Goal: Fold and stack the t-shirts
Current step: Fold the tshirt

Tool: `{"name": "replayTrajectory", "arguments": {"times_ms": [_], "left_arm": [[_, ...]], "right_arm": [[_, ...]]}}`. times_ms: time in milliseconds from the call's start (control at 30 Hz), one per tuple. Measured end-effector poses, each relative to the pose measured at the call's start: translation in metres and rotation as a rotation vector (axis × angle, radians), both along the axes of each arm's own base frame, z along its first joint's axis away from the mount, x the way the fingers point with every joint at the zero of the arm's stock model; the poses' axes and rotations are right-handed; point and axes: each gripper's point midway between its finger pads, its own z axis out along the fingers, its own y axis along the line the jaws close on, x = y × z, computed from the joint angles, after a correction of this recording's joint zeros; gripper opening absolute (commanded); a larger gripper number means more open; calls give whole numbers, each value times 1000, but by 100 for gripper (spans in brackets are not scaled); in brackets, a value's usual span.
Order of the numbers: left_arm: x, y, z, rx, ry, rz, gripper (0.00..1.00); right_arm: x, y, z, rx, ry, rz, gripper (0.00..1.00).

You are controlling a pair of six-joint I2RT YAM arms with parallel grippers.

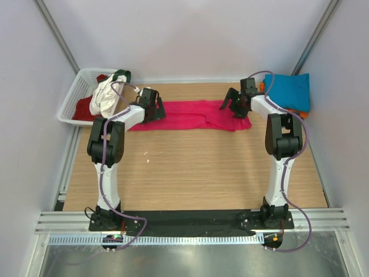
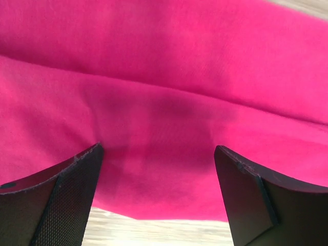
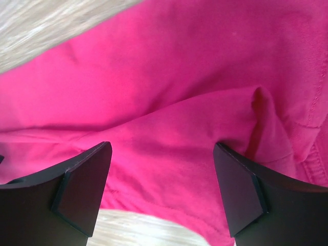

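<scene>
A magenta-pink t-shirt (image 1: 190, 114) lies folded into a long band across the far part of the wooden table (image 1: 190, 173). My left gripper (image 1: 154, 109) is open over its left end; the pink cloth (image 2: 164, 102) fills the left wrist view between the fingers. My right gripper (image 1: 233, 107) is open over its right end, with the pink cloth (image 3: 179, 102) and its near hem below. A teal-blue shirt (image 1: 286, 91) lies folded at the far right on an orange one (image 1: 297, 112). White (image 1: 105, 97), dark red (image 1: 86, 107) and green (image 1: 122, 74) shirts sit in the basket.
A white lattice basket (image 1: 74, 95) stands at the far left corner. White walls close in the table on three sides. Bare wood stretches from the pink shirt to the arm bases at the near edge.
</scene>
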Motion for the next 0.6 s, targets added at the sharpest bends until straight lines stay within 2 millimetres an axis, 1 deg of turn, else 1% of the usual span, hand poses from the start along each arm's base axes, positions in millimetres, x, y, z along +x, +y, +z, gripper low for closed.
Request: {"name": "replayTrajectory", "arguments": {"times_ms": [33, 133, 333, 433, 533, 600], "left_arm": [[-3, 1, -5, 2, 12, 0, 90], [-3, 1, -6, 0, 4, 0, 90], [-6, 2, -7, -4, -5, 4, 89], [-18, 4, -7, -8, 5, 7, 88], [-37, 6, -7, -12, 37, 7, 88], [-51, 7, -8, -10, 61, 3, 88]], "right_arm": [[0, -1, -4, -4, 6, -3, 86], [-2, -3, -14, -14, 20, -9, 86], [-2, -8, -17, -41, 8, -11, 86], [-7, -10, -17, -60, -4, -5, 86], [-20, -14, -18, -73, 2, -6, 86], [-33, -16, -19, -80, 16, -5, 86]]}}
